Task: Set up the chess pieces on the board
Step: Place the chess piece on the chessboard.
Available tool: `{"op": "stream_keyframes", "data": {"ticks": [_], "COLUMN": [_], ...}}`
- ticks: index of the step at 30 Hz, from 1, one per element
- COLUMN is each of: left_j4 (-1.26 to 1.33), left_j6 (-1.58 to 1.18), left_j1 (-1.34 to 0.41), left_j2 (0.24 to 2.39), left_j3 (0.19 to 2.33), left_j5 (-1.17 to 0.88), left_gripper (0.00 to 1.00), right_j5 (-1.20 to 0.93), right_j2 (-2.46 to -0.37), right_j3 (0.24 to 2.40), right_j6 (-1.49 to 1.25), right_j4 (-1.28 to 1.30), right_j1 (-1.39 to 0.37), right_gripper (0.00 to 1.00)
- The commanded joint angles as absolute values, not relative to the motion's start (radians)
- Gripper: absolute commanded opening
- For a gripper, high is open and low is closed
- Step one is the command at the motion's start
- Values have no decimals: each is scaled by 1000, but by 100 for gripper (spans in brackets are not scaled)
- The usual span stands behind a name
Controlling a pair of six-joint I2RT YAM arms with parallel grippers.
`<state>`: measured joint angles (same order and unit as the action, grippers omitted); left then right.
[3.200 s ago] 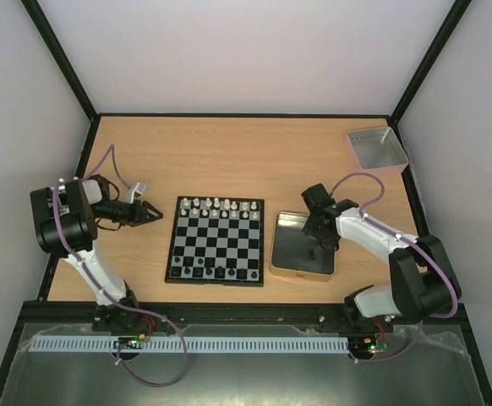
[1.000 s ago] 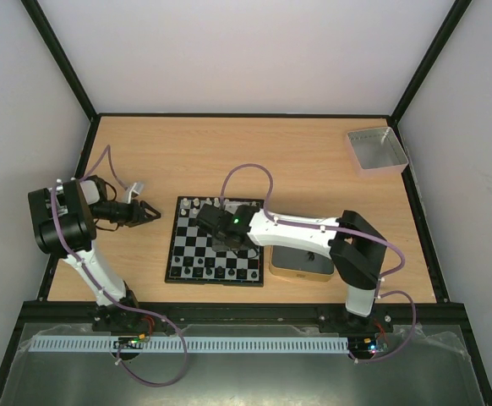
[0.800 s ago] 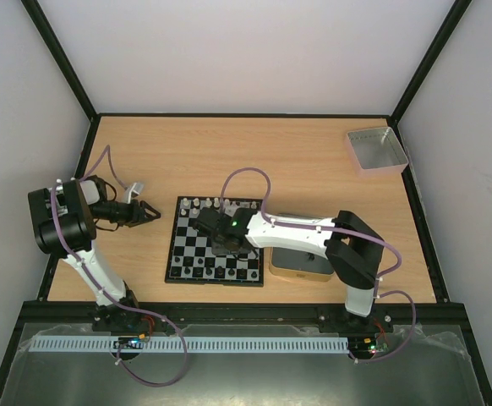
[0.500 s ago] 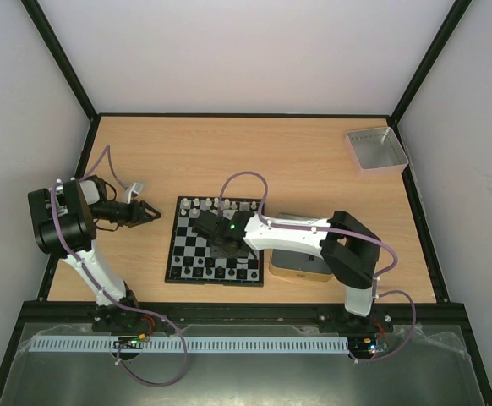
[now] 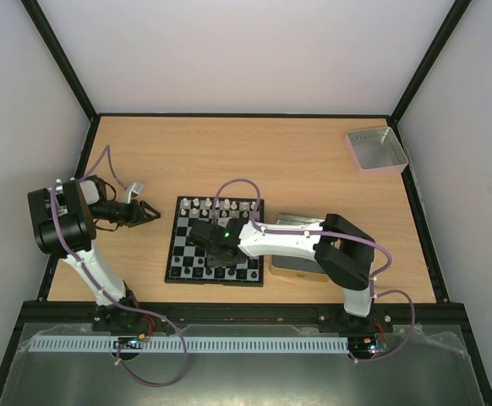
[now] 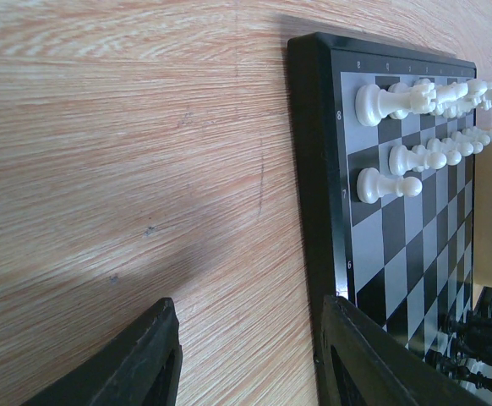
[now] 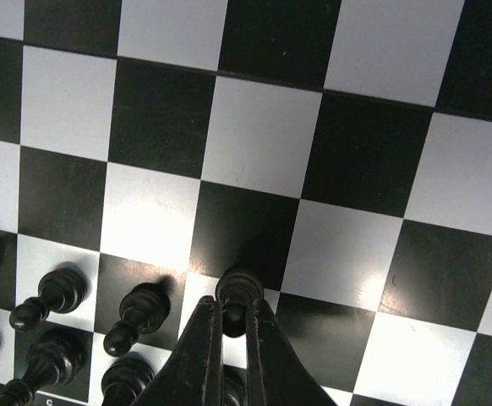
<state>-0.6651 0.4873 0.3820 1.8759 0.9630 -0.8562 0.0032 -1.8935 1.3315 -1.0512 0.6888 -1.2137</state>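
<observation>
While your right arm stretches in low from the table's (image 5: 254, 161) right side, the right gripper (image 7: 232, 315) is down over the near half of the board (image 5: 181, 241). Its slim dark fingers are pinched tight on a black pawn (image 7: 238, 286), whose glossy round head pokes out just past the tips. From the wrist view you see that pawn just beside the other black pieces (image 7: 60, 296), small turned figurines standing in the rows at the board's near edge. Whether its base touches the square, you cannot tell.

The board is a glossy grid of black and silvery squares inside a black border. It lies flat near the middle of the pale wood-grain table, closer to the near edge. The white pieces (image 6: 415, 127) stand in two rows along its far edge, smooth and cream-coloured.

Your left gripper (image 6: 250, 364) hangs just off the board's left edge above bare wood. Its two blunt black fingers are spread apart, with nothing between them.

The gold-rimmed rectangular tin (image 5: 290, 264) sits just off the board's right edge, partly under the right arm. The grey square tray (image 5: 377, 150) sits in the far right corner.
</observation>
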Motion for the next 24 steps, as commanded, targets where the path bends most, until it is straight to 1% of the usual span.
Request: {"op": "stream_keyframes", "data": {"ticks": [1, 24], "left_j4": [-606, -609], "left_j6": [502, 506], "left_j1": [404, 413], "left_j2": [1938, 1935], "left_j3": [925, 927], "left_j5": [-557, -565], "left_gripper": [48, 48], "right_j5": [8, 8], "right_j2": [-1898, -1879], "right_j3": [1347, 1326], "right_j6": [-1054, -1077], "right_j4": [716, 731], "right_j1": [-1231, -1246], "right_gripper": [3, 3]}}
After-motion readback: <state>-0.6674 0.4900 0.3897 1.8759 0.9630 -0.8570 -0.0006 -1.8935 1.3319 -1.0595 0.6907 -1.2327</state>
